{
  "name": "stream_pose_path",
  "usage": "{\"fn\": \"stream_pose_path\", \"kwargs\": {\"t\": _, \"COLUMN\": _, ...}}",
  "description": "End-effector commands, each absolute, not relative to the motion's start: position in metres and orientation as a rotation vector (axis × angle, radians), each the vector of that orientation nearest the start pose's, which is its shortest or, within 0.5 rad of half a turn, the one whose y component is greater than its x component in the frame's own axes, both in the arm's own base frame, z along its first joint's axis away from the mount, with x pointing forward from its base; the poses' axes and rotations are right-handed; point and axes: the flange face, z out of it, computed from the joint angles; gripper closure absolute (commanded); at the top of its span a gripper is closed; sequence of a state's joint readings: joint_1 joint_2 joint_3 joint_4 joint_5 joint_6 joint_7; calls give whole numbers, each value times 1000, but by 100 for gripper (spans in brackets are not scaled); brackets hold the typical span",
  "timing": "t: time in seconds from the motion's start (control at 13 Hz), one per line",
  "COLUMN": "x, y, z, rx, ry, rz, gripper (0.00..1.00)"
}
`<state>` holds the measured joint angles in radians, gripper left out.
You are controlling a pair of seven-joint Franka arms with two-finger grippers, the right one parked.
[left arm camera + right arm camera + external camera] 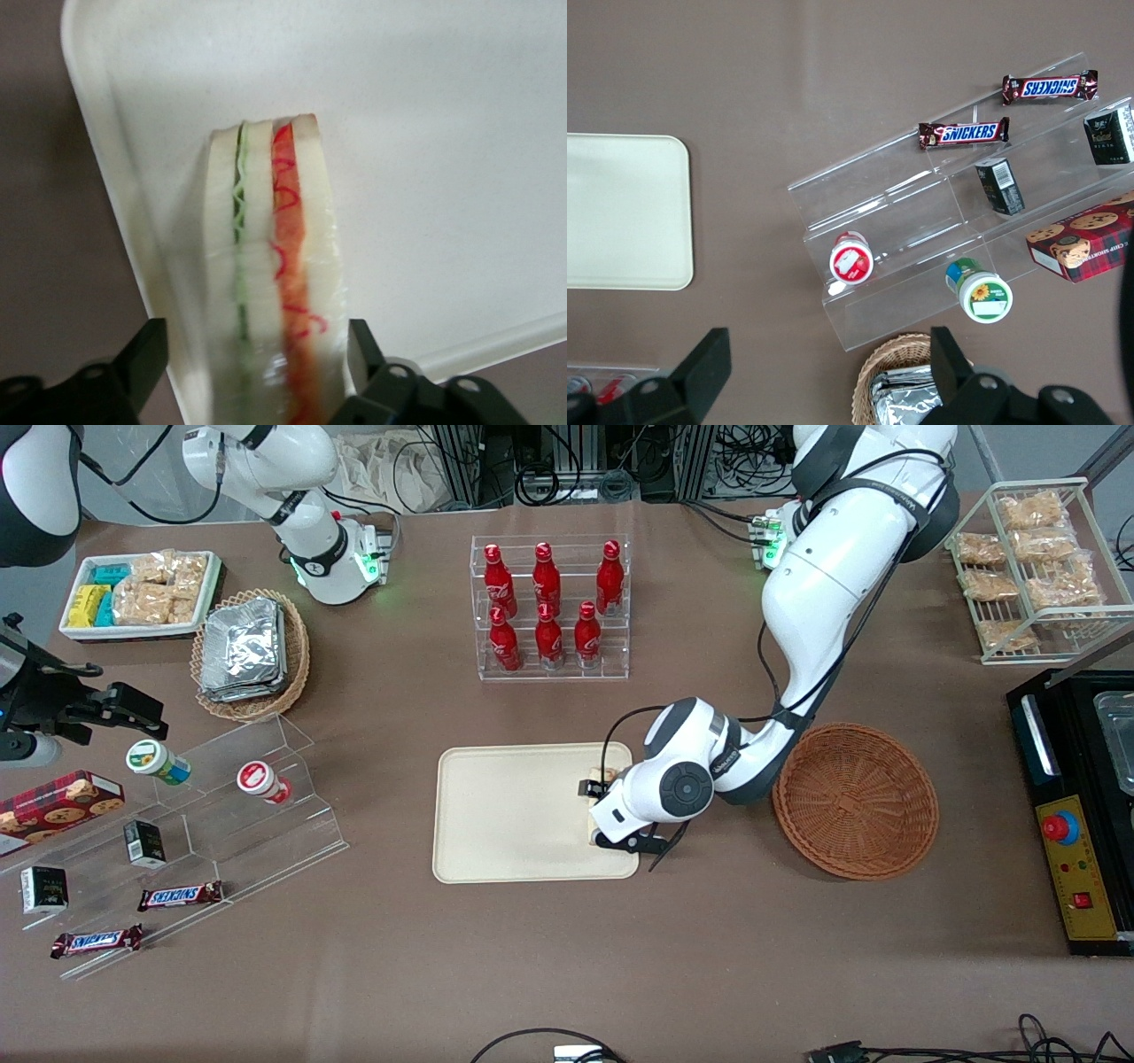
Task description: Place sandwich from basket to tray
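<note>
While its upper links reach down from the base near the wire rack of snack packets (1032,567), the working arm bends at the elbow above the worktop (567,974) and turns its wrist over the tray (514,815), at the tray edge nearest the brown wicker basket (856,801). From the front, the white wrist housing hides most of what sits under it: only a pale sliver of the sandwich (599,776) peeks out beside the housing, and the claw (611,815) itself shows just as black parts at the housing's edge, low over the tray. The wrist camera supplies what that view lacks. There the claw (257,354) has its two black fingers (146,359) on either side of the wrapped sandwich (270,266), one at each bread face, open and not clamped on it, with the green and red-orange filling layers running lengthwise between them. The wedge stands on edge over the cream tray floor, close to the rim (106,177) and a rounded corner, with brown worktop just outside; whether it touches the floor cannot be told. Only the front view shows the basket, which holds nothing and sits just beside the tray toward the working arm's end, and farther from the camera a clear rack of red bottles (549,607).
</note>
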<state>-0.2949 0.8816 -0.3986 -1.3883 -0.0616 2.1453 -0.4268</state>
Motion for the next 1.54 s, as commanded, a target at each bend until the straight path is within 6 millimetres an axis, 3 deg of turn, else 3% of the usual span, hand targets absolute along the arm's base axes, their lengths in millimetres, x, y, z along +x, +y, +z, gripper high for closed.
{"fn": "stream_pose_path", "kwargs": {"t": 0.0, "x": 605, "y": -411, "z": 249, "rx": -3390, "ry": 166, "rz": 322, "gripper": 0}}
{"fn": "stream_pose_path", "kwargs": {"t": 0.15, "x": 621, "y": -379, "z": 292, "rx": -3385, "ry": 112, "rz": 305, "gripper": 0}}
{"fn": "stream_pose_path", "kwargs": {"t": 0.31, "x": 636, "y": -323, "z": 346, "rx": -3354, "ry": 31, "rz": 349, "gripper": 0}}
{"fn": "stream_pose_path", "kwargs": {"t": 0.54, "x": 636, "y": -206, "z": 427, "rx": -3242, "ry": -47, "rz": 503, "gripper": 0}}
{"fn": "stream_pose_path", "kwargs": {"t": 0.77, "x": 622, "y": -93, "z": 515, "rx": -3212, "ry": -79, "rz": 442, "gripper": 0}}
{"fn": "stream_pose_path", "kwargs": {"t": 0.85, "x": 610, "y": -71, "z": 547, "rx": -3193, "ry": -40, "rz": 392, "gripper": 0}}
{"fn": "stream_pose_path", "kwargs": {"t": 1.0, "x": 585, "y": -48, "z": 590, "rx": -3147, "ry": -3, "rz": 345, "gripper": 0}}
{"fn": "stream_pose_path", "kwargs": {"t": 1.08, "x": 574, "y": -48, "z": 605, "rx": -3136, "ry": -6, "rz": 321, "gripper": 0}}
{"fn": "stream_pose_path", "kwargs": {"t": 1.23, "x": 563, "y": -51, "z": 606, "rx": -3099, "ry": -9, "rz": 335, "gripper": 0}}
{"fn": "stream_pose_path", "kwargs": {"t": 1.38, "x": 562, "y": -54, "z": 585, "rx": -3082, "ry": -8, "rz": 380, "gripper": 0}}
{"fn": "stream_pose_path", "kwargs": {"t": 1.46, "x": 554, "y": -58, "z": 585, "rx": -3074, "ry": -5, "rz": 361, "gripper": 0}}
